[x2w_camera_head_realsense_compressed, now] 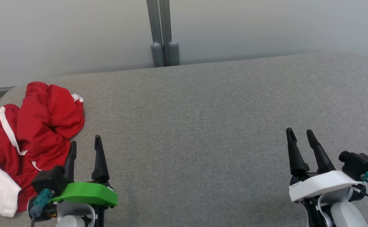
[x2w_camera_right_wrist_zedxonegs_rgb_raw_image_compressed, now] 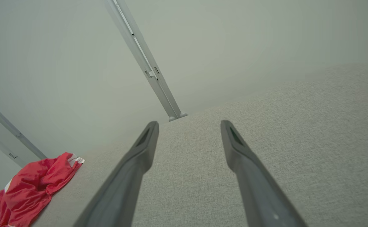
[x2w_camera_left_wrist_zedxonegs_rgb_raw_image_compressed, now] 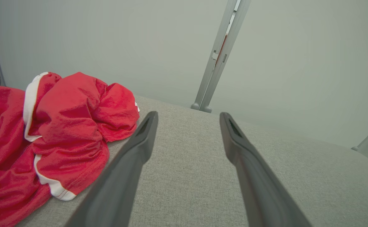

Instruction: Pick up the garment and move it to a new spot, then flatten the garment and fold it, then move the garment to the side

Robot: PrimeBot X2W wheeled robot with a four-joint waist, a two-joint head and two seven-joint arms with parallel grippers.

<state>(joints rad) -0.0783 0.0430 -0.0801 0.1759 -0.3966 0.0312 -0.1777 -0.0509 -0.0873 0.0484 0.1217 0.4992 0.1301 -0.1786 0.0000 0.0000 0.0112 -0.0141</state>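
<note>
The crumpled red fabric garment with white trim (x2w_camera_head_realsense_compressed: 35, 126) lies on the grey upholstered surface (x2w_camera_head_realsense_compressed: 202, 119), with the left gripper (x2w_camera_head_realsense_compressed: 85, 140) just to its right and the right gripper (x2w_camera_head_realsense_compressed: 300, 130) well apart, all 2 spread wide and empty.

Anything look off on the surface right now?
Just the red garment: it lies bunched in a heap at the left end of the grey surface, beside the open left gripper, and seems to reach past that edge. The right gripper is open and empty. Nothing looks spilled or damaged.
</note>
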